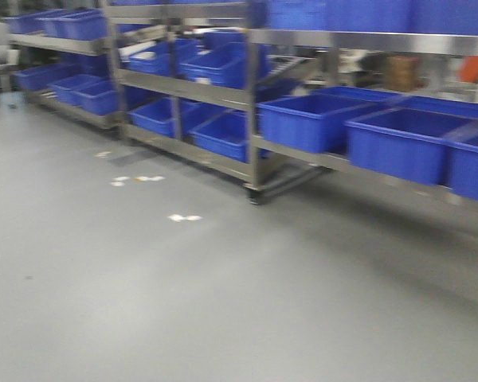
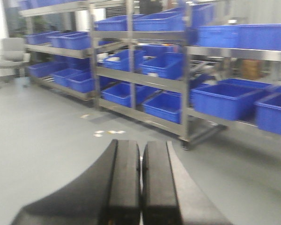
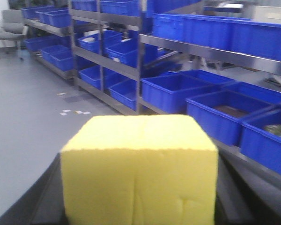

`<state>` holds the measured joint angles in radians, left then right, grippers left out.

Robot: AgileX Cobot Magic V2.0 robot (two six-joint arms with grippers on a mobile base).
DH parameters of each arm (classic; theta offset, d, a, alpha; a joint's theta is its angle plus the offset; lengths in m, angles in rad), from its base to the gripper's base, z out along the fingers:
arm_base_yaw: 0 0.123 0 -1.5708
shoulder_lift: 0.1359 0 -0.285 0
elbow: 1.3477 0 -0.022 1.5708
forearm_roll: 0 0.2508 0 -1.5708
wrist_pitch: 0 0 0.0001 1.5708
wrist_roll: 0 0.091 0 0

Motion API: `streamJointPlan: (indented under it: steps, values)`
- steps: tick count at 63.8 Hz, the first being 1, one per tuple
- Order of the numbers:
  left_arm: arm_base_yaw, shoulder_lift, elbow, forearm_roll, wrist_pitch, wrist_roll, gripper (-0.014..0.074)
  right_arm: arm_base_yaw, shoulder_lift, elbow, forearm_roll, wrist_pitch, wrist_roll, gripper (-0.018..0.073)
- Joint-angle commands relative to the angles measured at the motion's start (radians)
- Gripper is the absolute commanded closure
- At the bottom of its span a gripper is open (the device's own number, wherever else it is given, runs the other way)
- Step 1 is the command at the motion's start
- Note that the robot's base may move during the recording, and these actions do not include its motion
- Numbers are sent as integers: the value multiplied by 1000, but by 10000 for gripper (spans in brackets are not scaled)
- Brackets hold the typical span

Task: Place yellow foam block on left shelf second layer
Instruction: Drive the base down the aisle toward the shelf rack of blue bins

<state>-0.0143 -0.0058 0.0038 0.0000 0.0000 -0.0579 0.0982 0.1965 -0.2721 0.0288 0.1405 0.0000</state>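
- Yellow foam block (image 3: 139,173) clamped between the dark fingers of the right gripper (image 3: 138,206), low in the right wrist view; long axis seemingly across the jaws;
- Left gripper (image 2: 141,187) pressed together on nothing, so of no use for this carry;
- Steel shelves (image 3: 141,65) with blue bins (image 3: 178,91) ahead, well apart across grey floor (image 1: 143,302); probably closer approach needed before reaching layer 2 of the left unit.

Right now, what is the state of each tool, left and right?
Left tool: closed, holding nothing.
Right tool: closed on the yellow foam block.
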Motion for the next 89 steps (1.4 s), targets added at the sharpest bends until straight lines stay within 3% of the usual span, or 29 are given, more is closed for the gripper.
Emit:
streamJointPlan:
  steps: [1,89]
  values:
    - [1,-20,27,-6,-82,-3,472,-5,9,-27,-10,-92,0,39]
    - [1,-20,27,-6,-82,-3,472,-5,10,-27,-10,-91,0,39]
